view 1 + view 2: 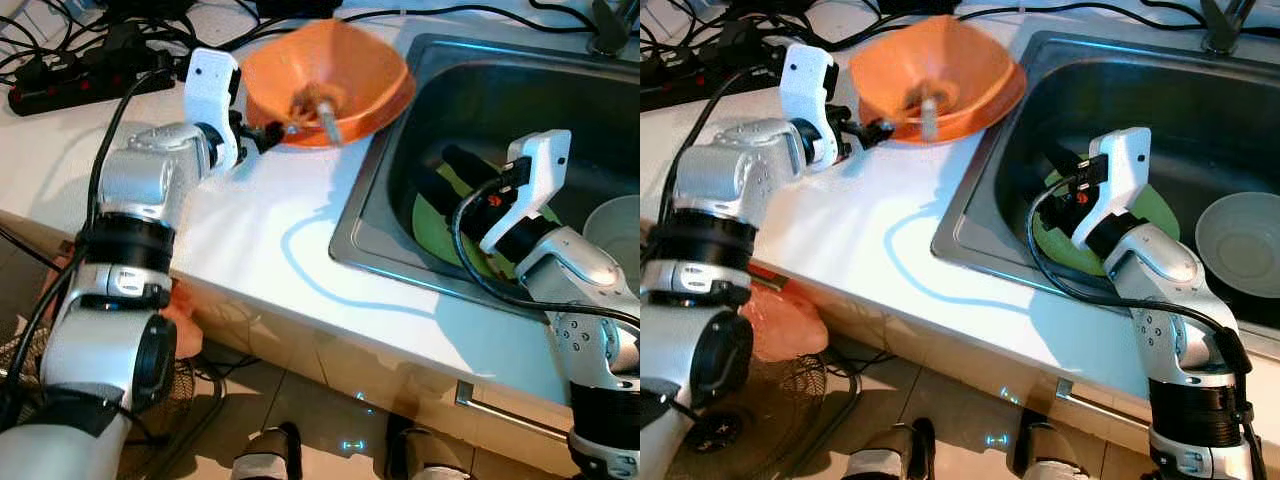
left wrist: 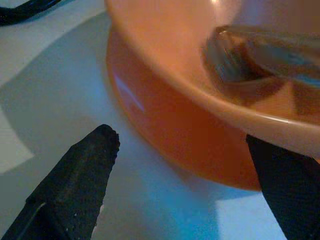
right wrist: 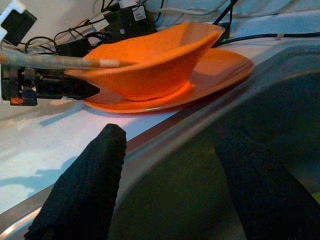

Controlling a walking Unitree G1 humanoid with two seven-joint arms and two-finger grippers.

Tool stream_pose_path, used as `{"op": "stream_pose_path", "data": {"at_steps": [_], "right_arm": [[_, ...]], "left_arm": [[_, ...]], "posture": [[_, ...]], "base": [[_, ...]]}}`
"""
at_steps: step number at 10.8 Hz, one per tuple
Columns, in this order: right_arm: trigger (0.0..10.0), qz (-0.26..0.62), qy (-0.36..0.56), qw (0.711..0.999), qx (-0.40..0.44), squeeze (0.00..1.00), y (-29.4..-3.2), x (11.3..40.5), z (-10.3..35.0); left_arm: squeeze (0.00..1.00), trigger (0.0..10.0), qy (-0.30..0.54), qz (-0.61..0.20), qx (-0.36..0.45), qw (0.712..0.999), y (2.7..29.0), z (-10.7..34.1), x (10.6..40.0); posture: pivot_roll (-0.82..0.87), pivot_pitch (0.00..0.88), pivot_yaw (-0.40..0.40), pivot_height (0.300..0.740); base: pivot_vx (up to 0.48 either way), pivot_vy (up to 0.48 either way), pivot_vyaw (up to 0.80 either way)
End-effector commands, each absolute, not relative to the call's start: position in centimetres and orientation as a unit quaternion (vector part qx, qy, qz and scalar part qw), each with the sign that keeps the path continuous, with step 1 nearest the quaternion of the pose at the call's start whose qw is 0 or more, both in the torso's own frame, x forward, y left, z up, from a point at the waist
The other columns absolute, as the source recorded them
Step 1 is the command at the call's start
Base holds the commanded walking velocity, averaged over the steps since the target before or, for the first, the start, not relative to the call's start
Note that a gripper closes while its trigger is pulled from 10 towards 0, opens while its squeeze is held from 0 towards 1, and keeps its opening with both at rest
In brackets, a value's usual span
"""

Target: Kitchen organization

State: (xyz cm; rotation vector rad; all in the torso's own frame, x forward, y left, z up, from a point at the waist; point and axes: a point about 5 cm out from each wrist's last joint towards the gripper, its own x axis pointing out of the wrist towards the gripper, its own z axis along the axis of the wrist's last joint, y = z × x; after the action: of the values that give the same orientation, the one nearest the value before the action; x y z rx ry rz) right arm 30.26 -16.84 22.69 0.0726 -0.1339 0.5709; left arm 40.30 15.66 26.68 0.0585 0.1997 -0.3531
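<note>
- Left gripper reaching to the near rim of the deep orange plastic bowl, black fingers spread wide in the left wrist view, one fingertip on the white counter side, the other under the rim; nothing gripped yet.
- Bowl sitting on a flat orange plate on the white countertop, right beside the stainless steel sink, with a metal spoon-like utensil lying inside, handle poking over the rim.
- Likely trouble: pinching only the thin sloped rim, so a slip or tilt on lifting, and the loose utensil sliding out onto the counter or into the sink.
- Possible dragging of the plate along with the bowl if pushed rather than lifted; edge of the sink close enough for a tip-over.
- Right gripper over the sink at about counter height, above a round green plate, fingers apart and empty in the right wrist view; a pale bowl close by, so a careless swing risks knocking the crockery.
- Tangle of black cables behind the left arm, a snag risk on pulling back.
</note>
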Motion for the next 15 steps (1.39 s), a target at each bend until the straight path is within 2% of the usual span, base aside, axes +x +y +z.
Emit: {"op": "stream_pose_path", "data": {"at_steps": [1,10,15], "right_arm": [[10.0,0.284,-0.073,0.955,0.035,0.0,-16.9,30.0,23.2],[10.0,0.294,-0.076,0.952,0.023,0.0,-17.0,29.6,23.7],[10.0,0.295,-0.078,0.952,0.025,0.0,-16.8,29.7,23.8]], "left_arm": [[0.0,10.0,0.111,-0.157,0.026,0.981,16.6,26.4,40.4],[0.0,10.0,0.136,-0.203,0.051,0.968,17.2,26.7,39.3],[0.0,10.0,0.093,-0.172,0.013,0.981,17.0,28.1,40.0]], "posture": [[0.11,0.223,0.131,0.74],[0.12,0.209,0.132,0.74],[0.12,0.211,0.135,0.74]], "base": [[0.0,0.0,0.0],[0.0,0.0,0.0],[0.0,0.0,0.0]]}}
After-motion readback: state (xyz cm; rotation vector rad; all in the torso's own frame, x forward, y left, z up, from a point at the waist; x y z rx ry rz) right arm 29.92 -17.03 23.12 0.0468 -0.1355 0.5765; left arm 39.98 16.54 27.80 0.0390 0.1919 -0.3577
